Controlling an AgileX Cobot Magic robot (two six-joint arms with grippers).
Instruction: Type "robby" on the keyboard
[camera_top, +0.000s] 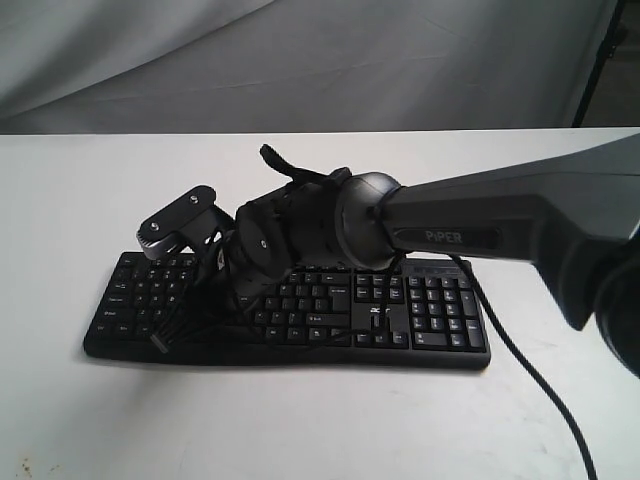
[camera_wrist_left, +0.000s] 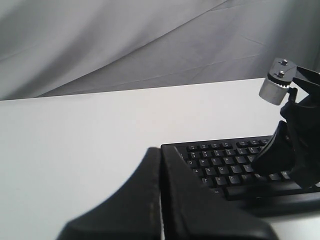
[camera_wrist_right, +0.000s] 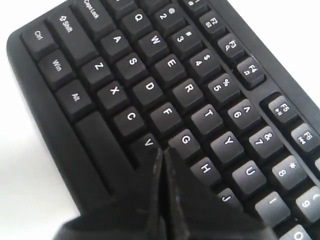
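The keyboard (camera_top: 430, 310) is laid across the lower middle of the exterior view on the white table (camera_top: 320, 430). Its long axis runs left to right, with the number pad at the right end and the letter block toward the left. The right gripper (camera_top: 200, 315) is set low over the left part of that letter block, and its arm is stretched in from the right edge of the frame, above the number pad. In the right wrist view its jaws are seen pressed together with nothing between them. The joined tip is placed at the gap between the V key (camera_wrist_right: 148, 142) and the G key (camera_wrist_right: 186, 140), but contact cannot be told. The R key (camera_wrist_right: 188, 89) is found two rows away toward the number row. The B key is not seen and is judged to be covered by the fingers beside V. Which letter is due cannot be told. The left gripper (camera_wrist_left: 161, 155) is likewise closed on nothing. It is held well off the keyboard's left short end and is not seen in the exterior view. The right arm is therefore judged the nearer one, and only short shifts along the long axis and across the rows are called for.
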